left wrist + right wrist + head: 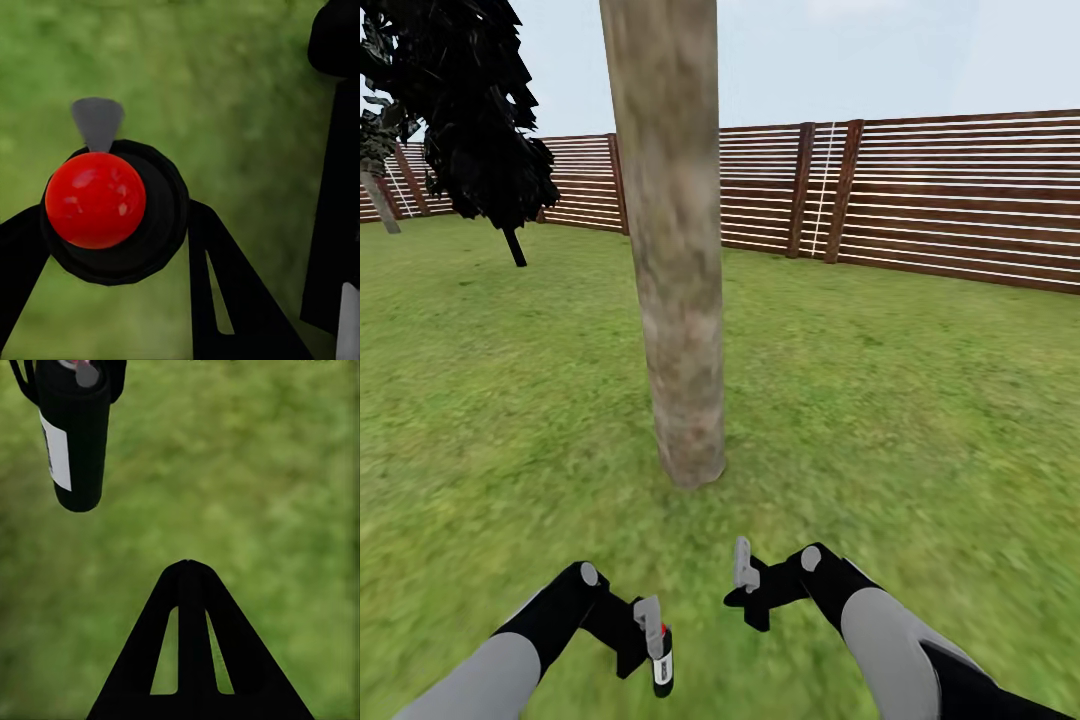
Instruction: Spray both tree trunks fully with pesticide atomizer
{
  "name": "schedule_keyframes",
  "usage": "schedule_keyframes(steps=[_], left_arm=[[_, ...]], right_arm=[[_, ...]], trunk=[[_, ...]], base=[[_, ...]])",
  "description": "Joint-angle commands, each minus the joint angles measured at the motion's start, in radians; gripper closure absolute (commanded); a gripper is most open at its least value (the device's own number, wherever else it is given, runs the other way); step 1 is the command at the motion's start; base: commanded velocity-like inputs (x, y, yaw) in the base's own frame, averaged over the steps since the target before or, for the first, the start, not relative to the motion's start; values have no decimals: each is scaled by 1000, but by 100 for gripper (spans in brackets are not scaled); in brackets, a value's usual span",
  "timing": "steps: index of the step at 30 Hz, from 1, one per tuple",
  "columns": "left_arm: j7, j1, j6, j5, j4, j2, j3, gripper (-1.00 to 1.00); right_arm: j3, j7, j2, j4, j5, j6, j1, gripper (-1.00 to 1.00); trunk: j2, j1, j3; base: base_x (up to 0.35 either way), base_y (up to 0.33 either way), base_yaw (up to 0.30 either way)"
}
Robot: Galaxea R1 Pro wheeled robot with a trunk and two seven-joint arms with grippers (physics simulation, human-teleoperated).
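We are seeing a pale blue hazy sky (880, 60) hanging above, and a dark leafy tree (480, 120) standing far back.

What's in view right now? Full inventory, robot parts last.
tree trunk: 1, grey-brown mottled green, centre of head view, rising from the grass just ahead of the arms
dark leafy tree: 1, near-black foliage on a thin dark stem, far left
fence: 1, brown horizontal slats with darker posts, along the back of the lawn
grass floor: green, mottled, everywhere below the fence
pesticide atomizer: 1, black can with white label and red top, held in the left hand, off the ground
left hand: 1, with black fingers, shut on the atomizer
right hand: 1, with black fingers, shut, holding nothing, beside the trunk's base
arms: 2, grey and black, bottom of head view
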Motion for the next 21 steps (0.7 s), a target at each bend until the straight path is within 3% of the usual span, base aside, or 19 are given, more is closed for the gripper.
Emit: schedule_keyframes(steps=[1, 15, 21], left_arm=[[-1, 0, -2, 2, 0, 0, 0, 100], [8, 2, 0, 5, -7, -12, 1, 100], [17, 1, 3, -3, -7, -75, 0, 100]], right_arm=[[0, 0, 0, 0, 0, 0, 0, 100], [-2, 0, 0, 3, -2, 0, -15, 100], [-3, 0, 0, 10, -2, 0, -16, 100]], trunk=[[0, 0, 0], [0, 0, 0], [0, 0, 0]], base=[[0, 0, 0], [0, 0, 0], [0, 0, 0]])
